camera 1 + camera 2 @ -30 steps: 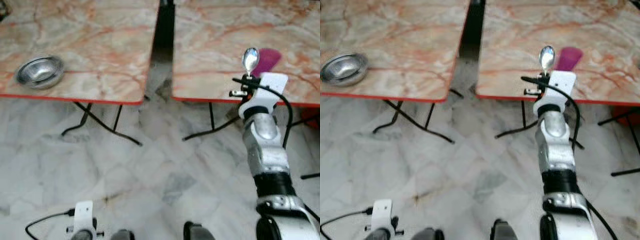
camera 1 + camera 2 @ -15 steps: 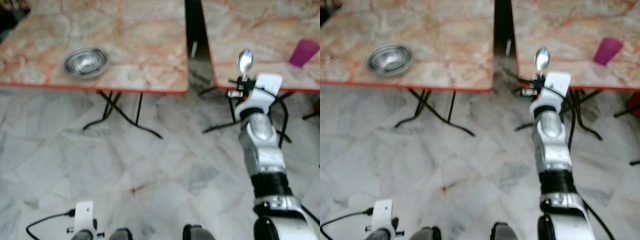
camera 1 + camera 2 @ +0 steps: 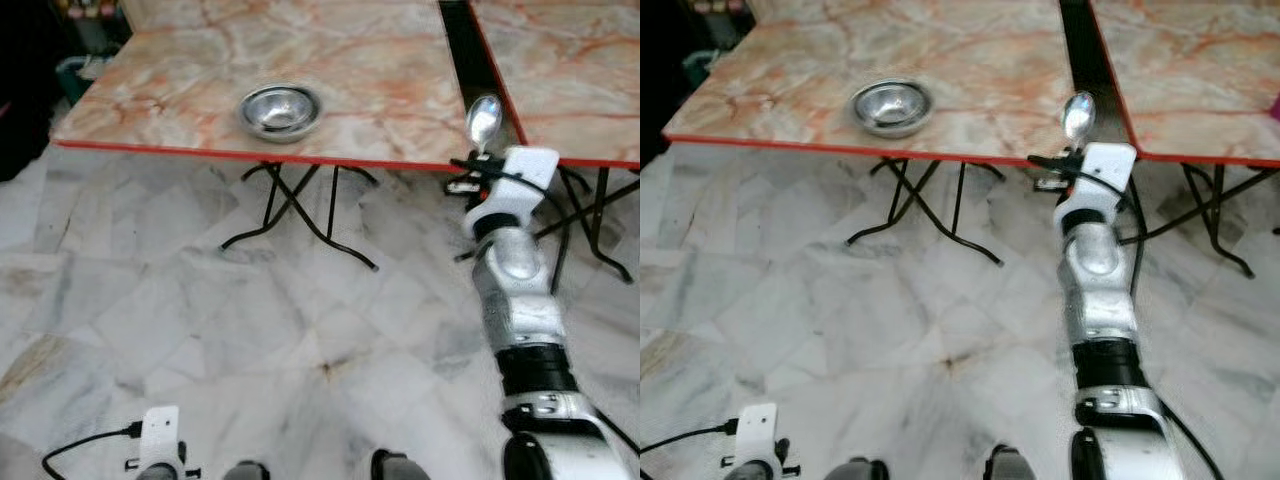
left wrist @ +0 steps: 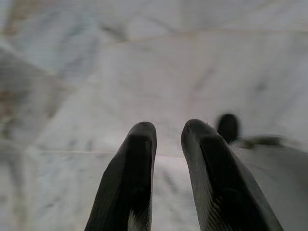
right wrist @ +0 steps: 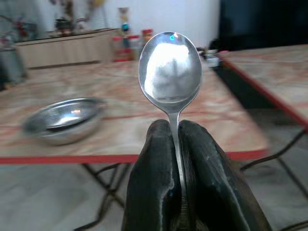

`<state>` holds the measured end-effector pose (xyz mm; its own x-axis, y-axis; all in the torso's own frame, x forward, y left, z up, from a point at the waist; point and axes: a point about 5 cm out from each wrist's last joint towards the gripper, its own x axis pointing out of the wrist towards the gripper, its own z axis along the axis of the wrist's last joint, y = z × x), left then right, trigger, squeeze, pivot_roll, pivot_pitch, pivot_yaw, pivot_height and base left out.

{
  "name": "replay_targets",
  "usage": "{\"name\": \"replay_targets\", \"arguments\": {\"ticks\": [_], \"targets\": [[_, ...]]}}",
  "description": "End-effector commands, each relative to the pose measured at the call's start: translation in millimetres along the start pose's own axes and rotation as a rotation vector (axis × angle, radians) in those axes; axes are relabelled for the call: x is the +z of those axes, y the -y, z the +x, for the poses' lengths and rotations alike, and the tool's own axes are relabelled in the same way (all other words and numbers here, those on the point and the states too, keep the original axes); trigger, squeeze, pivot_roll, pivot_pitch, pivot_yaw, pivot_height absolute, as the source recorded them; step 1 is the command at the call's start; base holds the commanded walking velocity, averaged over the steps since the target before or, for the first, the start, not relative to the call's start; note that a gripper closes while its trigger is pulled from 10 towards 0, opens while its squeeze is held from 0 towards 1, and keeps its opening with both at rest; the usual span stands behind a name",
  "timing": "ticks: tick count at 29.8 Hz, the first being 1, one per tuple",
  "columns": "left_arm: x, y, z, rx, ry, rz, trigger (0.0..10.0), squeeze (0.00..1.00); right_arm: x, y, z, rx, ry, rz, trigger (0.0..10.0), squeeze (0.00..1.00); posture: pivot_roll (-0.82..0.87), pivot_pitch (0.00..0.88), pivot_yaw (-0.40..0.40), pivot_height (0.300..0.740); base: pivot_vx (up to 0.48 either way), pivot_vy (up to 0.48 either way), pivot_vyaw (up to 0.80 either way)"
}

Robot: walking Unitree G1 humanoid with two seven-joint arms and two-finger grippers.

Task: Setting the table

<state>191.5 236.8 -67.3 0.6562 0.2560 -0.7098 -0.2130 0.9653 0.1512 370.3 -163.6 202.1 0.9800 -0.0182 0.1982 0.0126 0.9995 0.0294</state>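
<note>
The right gripper (image 5: pixel 175 144) is clamped on the handle of a steel spoon (image 5: pixel 170 72), bowl upright, at centre right of the head view, just short of the table's red edge (image 3: pixel 250 155); the spoon looks light, stiff and slick, so a low hold on the handle suits it. The steel bowl (image 3: pixel 280 109) sits upper centre; folding legs (image 3: pixel 290 210) stand beneath. The left gripper (image 4: pixel 168 139) hangs idle over marble floor (image 3: pixel 200 320), fingers slightly parted.
</note>
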Motion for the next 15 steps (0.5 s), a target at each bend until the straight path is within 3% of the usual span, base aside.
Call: {"name": "replay_targets", "arguments": {"ticks": [1,15], "targets": [[-11.8,1.4,-2.9,-0.002,-0.037,-0.008,10.0,0.0,5.5,8.0,0.7,-0.02,0.021,-0.004,10.0,0.0,-0.04,0.204,0.015,0.74,0.0,0.0,0.0],[-7.4,2.6,-1.9,-0.003,-0.02,0.0,10.0,0.0,4.8,5.4,1.2,-0.014,0.019,0.001,10.0,0.0,-0.04,0.205,0.016,0.74,0.0,0.0,0.0]]}}
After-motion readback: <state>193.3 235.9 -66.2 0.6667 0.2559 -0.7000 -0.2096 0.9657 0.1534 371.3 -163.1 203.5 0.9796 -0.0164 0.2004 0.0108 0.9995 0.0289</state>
